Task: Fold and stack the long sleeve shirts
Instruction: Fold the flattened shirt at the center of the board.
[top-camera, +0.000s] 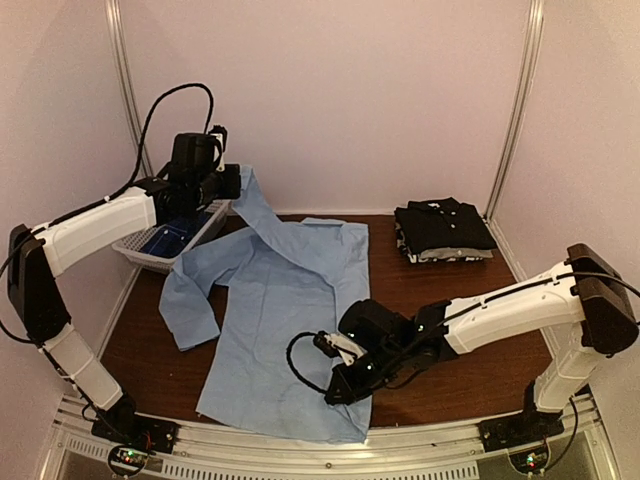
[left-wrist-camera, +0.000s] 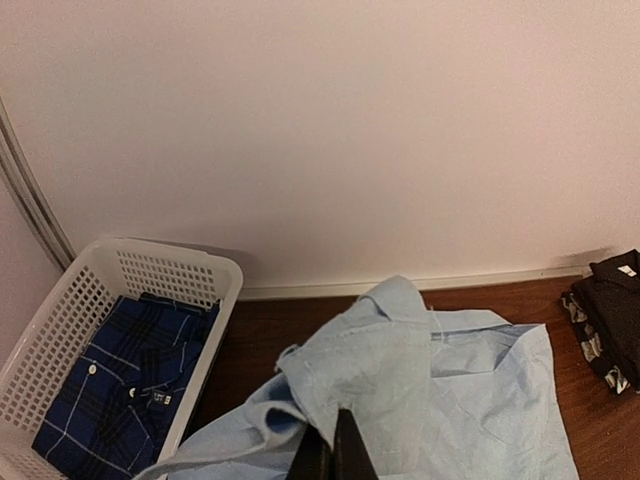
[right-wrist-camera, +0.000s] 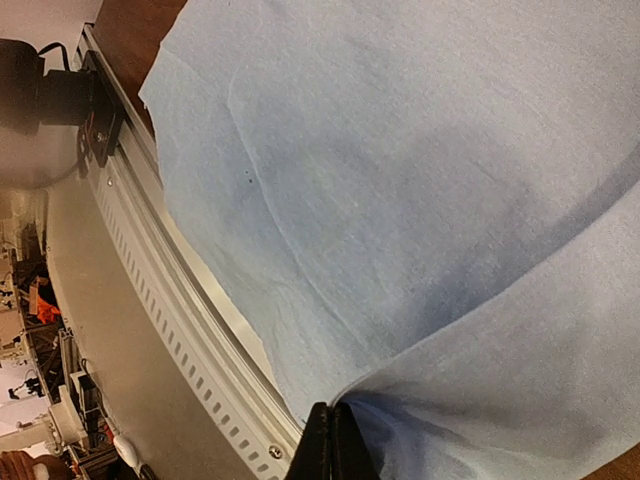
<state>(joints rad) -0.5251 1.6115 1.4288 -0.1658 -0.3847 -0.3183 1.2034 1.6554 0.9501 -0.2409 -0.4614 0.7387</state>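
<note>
- Across the middle of the tabletop (top-camera: 460, 345) lies the light blue shirt (top-camera: 280, 300), spread mostly flat with its hem toward the near edge and one sleeve trailing out to the left.
- Its upper left part is lifted off the surface and rises to the left end effector (left-wrist-camera: 338, 448), whose fingers are pressed together on the cloth, high up beside the basket.
- The right end effector (right-wrist-camera: 331, 442) sits low at the shirt's near right edge, with its fingers closed tight and a fold of the blue fabric pinched between the tips.
- The hem near that pinch reaches the metal rail at the front of the tabletop.
- A white mesh basket (left-wrist-camera: 170, 268) stands at the far left corner and holds a dark blue plaid shirt (left-wrist-camera: 120, 385).
- The folded shirts (top-camera: 445, 232) form a small pile at the far right, well apart from the blue one. A black shirt is on top and a patterned one shows beneath it.
</note>
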